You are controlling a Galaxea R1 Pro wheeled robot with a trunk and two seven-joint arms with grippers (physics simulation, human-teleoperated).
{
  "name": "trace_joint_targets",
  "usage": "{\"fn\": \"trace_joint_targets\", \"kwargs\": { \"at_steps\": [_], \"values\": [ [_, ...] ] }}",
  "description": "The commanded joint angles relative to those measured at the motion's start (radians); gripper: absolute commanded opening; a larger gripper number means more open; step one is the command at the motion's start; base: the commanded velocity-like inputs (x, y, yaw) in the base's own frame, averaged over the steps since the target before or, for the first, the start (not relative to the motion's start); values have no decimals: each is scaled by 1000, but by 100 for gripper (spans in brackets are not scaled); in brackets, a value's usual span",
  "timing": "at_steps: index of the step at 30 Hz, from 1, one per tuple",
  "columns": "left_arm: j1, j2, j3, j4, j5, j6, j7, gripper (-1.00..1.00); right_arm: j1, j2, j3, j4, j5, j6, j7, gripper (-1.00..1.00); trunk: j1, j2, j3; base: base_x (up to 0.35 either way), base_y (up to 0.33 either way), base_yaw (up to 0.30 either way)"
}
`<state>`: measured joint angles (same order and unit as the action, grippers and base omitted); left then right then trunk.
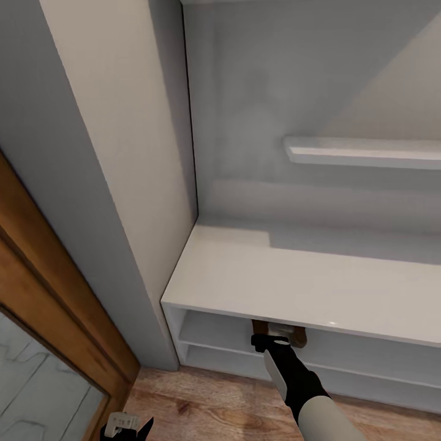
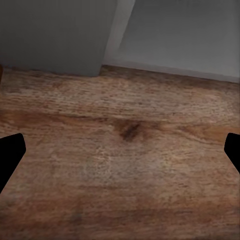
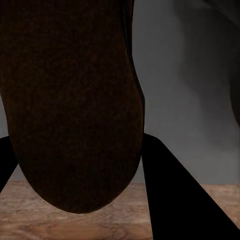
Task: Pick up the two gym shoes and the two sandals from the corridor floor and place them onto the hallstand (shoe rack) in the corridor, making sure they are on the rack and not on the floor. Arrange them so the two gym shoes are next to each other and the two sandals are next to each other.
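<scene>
From the head camera I see the hallstand (image 1: pixel 257 275) ahead, its pale top bare, with the tall grey back panel and one floating shelf (image 1: pixel 367 153) above it. My right arm reaches in under the top board, and the right pincer (image 1: pixel 277 339) sits at the mouth of the upper open shelf. A brown sandal (image 1: pixel 299 335) shows there, tucked against the pincer just under the edge of the top. The left pincer (image 1: pixel 127 425) hangs low at the bottom of the picture, over the corridor floor (image 1: pixel 202 404), near the wooden door frame (image 1: pixel 55 288) on the left.

In the left wrist view I look at bare wood plank (image 2: pixel 125 150) with a dark knot, meeting the grey base of the wall. The two black fingertips (image 2: pixel 10 152) stand at opposite edges of the picture, so the left pincer is spread wide with nothing between.

In the right wrist view the dark brown sole of the sandal (image 3: pixel 70 105) fills most of the frame, very close to the lens. A black finger (image 3: pixel 175 195) runs along beside it, touching it. I take the right pincer to be clamped on the sandal, though the contact itself is too dark to see clearly. A strip of floor (image 3: pixel 30 210) and grey panel lie behind.
</scene>
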<state>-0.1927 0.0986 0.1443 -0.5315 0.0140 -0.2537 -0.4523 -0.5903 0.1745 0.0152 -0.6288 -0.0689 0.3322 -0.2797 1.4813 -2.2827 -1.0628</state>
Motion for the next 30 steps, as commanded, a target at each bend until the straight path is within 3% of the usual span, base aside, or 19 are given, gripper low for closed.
{"fn": "trace_joint_targets", "kwargs": {
  "at_steps": [1,26,27,30],
  "values": [
    [-1,0,5,1,1,-1,-8,100,0,0,2,-2,-11,4,-6,-100,0,0,-1,2,-2,0],
    [-1,0,5,1,1,-1,-8,100,0,0,2,-2,-11,4,-6,-100,0,0,-1,22,-12,0],
    [-1,0,5,1,1,-1,-8,100,0,0,2,-2,-11,4,-6,100,0,0,-1,0,0,0],
    [-1,0,5,1,1,-1,-8,100,0,0,2,-2,-11,4,-6,100,0,0,-1,0,0,0]
  ]
}}
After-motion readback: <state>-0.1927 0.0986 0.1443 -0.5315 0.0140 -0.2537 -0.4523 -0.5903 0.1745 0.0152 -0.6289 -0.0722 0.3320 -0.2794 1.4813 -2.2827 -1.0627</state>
